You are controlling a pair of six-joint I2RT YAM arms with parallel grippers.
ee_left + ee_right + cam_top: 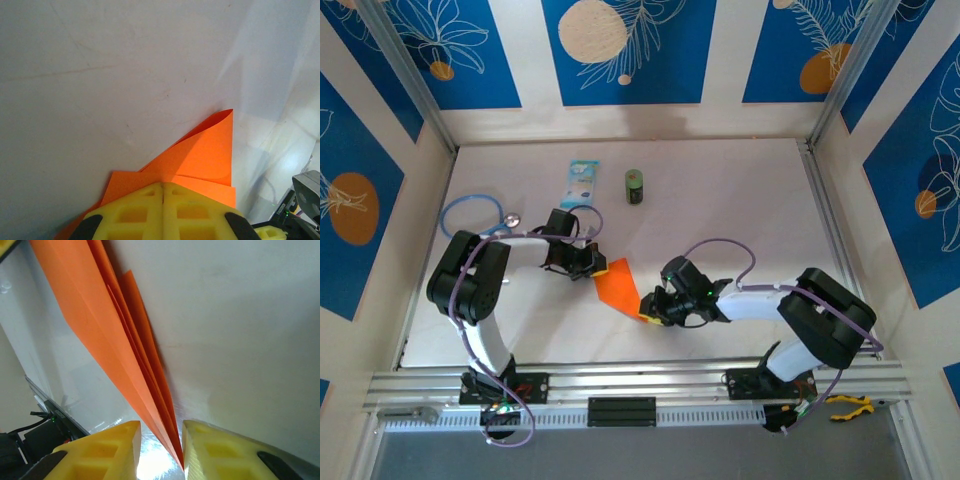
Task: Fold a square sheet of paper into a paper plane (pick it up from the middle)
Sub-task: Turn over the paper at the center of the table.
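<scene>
The square sheet of paper is bright orange and folded into several layers that taper to a point, a partly formed paper plane. It hangs just above the table between my two grippers. My left gripper is shut on its wide upper-left end. In the left wrist view the yellow fingers meet with the orange paper fanning out ahead of them. My right gripper is at the lower-right tip. In the right wrist view the jaws stand apart, with the narrow layered point of the paper between them, close to the right finger.
A light-blue packet and a small green can lie at the back of the white table. A looped blue stethoscope sits at the left by the left arm. Metal frame posts and patterned blue walls surround the table.
</scene>
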